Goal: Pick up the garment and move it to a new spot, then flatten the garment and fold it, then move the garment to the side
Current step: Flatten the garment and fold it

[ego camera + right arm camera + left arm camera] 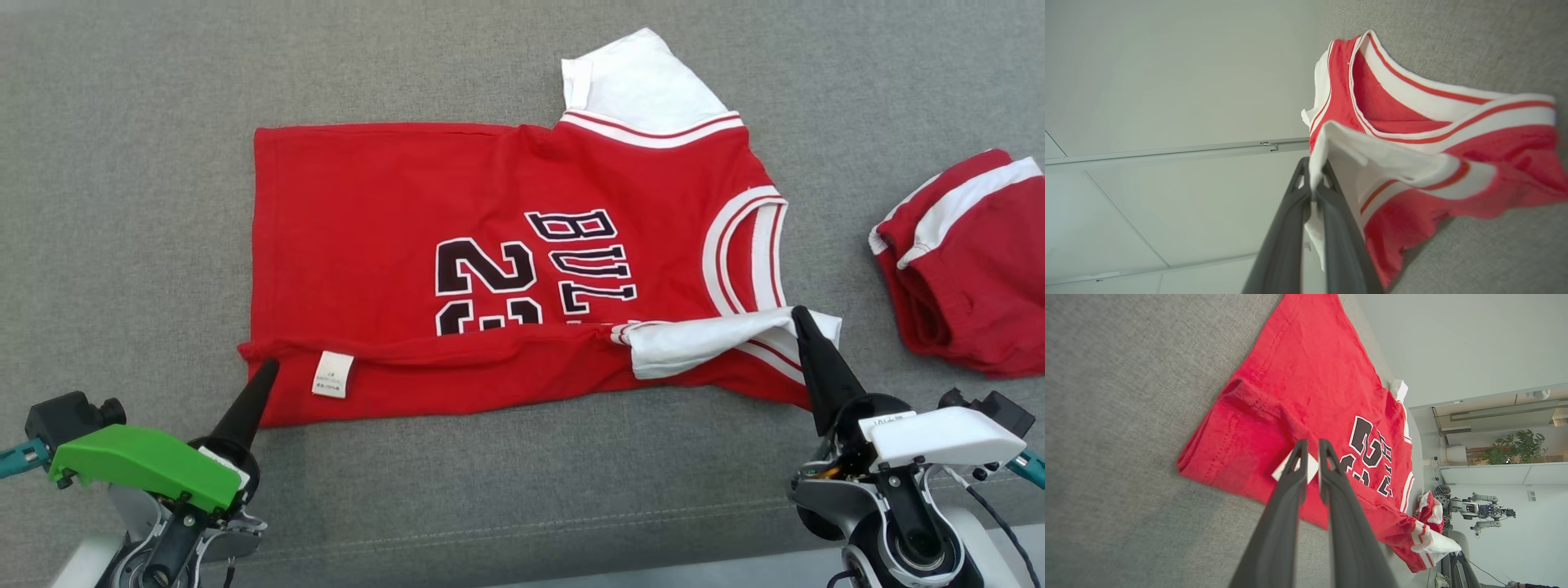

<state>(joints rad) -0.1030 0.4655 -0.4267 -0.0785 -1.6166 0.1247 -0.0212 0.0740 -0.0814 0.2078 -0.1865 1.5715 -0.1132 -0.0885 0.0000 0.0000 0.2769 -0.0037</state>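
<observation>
robot lab, another robot [1480,508] beyond

Green left wrist cover [143,464], white right wrist cover [939,435]; dark tapered fingers [247,404]

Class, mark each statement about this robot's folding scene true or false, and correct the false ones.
1. The right gripper is shut on the white sleeve of the red basketball jersey. True.
2. The jersey lies on a bare wooden table. False: it lies on a grey fabric surface.
3. A small white label shows on the jersey's folded-over near edge. True.
4. The left gripper clamps the jersey's collar. False: its jaws stand slightly apart near the hem corner, holding nothing.
5. A second red-and-white garment lies to the jersey's right, apart from it. True.
</observation>
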